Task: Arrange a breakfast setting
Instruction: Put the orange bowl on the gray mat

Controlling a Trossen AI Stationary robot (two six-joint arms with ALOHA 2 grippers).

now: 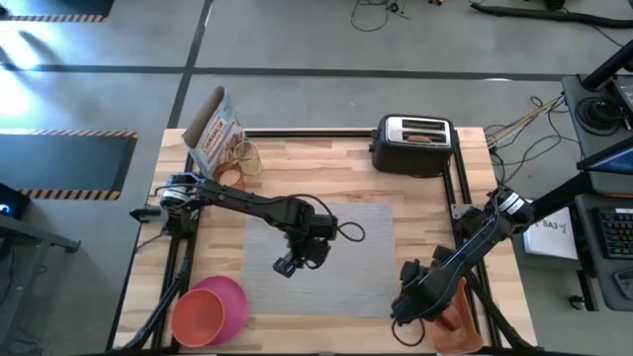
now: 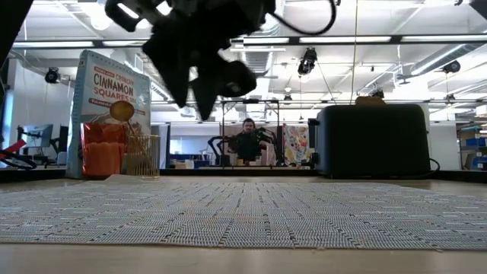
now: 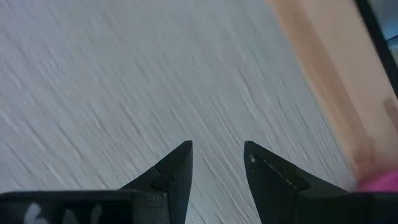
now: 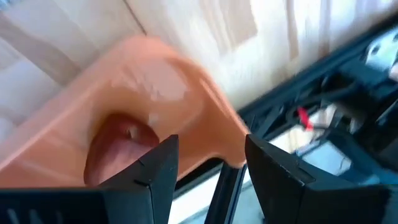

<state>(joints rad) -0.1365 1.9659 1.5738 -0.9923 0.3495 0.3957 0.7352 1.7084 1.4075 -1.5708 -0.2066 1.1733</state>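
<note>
Left tool: my left tool (image 1: 287, 265) hangs over the grey mat (image 1: 366, 282), a bit toward 8 o'clock from its middle. Its fingers are apart with nothing between them; the left wrist view shows only mat weave in the gap.

Right tool: my right tool (image 1: 407, 307) is at the 4 o'clock corner of the table (image 1: 326, 163), over the orange tray (image 1: 457, 321). Its fingers stand partly apart and hold nothing.

Apple: the red apple (image 4: 118, 152) lies in the tray, just ahead of my right tool's fingers.

Plate and bowl: the pink plate (image 1: 233, 295) with the red-orange bowl (image 1: 198, 316) on it sits at 7 o'clock, just off the mat.

How the apple will handle: I think it is round, hard, smooth and a bit heavy, so it may roll or slip. I would pinch it across its fat middle.

How the plate will handle: stiff and flat, I guess; take it by the rim.

What each view adds: the right wrist view shows the apple. Only the high view shows the plate and bowl whole. The low view shows the cereal box (image 2: 106, 106) at 11 o'clock and the toaster (image 2: 373, 141) at 1 o'clock standing up.
</note>
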